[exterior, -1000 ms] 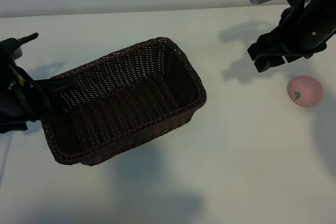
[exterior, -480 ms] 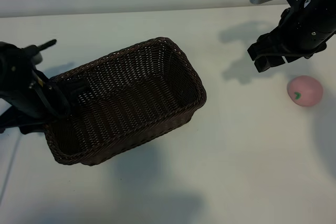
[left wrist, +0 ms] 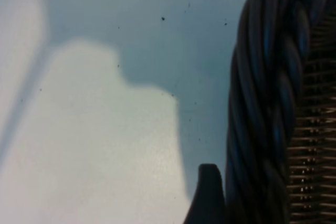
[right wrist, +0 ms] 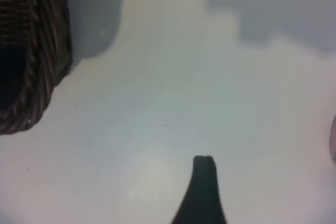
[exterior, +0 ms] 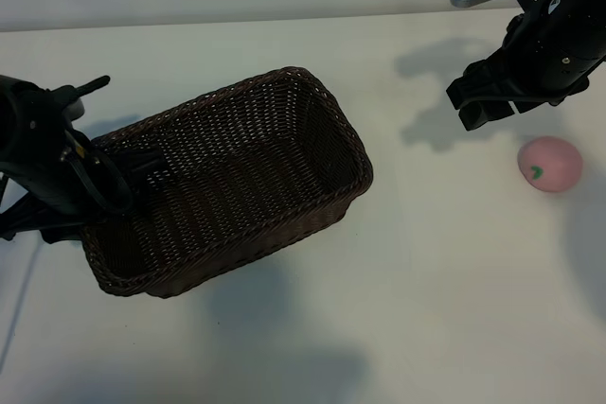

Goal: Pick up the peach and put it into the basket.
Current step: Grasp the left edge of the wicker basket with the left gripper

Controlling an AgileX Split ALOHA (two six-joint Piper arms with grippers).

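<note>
**Woven brown basket at the left claw, pink peach lying free near the right one**

Dark-brown wicker fills the middle of the white table (exterior: 312,328) as we look from outside: the basket (exterior: 227,186) sits at a slant, its open mouth up and nothing inside it. The left claw (exterior: 128,177) is down at the basket's near-left end, right at the braided rim. We see from the left wrist camera one dark fingertip (left wrist: 207,195) just outside the thick braid of the rim (left wrist: 265,103), the table's surface beside it. The fingers are shut together, and we cannot say for certain that they touch the wicker.

The right claw (exterior: 483,101) hangs above the table at the far right, well apart from the basket, its fingers closed together and holding nothing. From its wrist camera we see one dark fingertip (right wrist: 202,187) over bare table, with a corner of the basket off to one side.

The peach (exterior: 550,164) rests on the table near the right edge, just below and beside the right claw in the outside view, a small green mark on its front. It lies free, touched by neither claw, and far from the basket.
</note>
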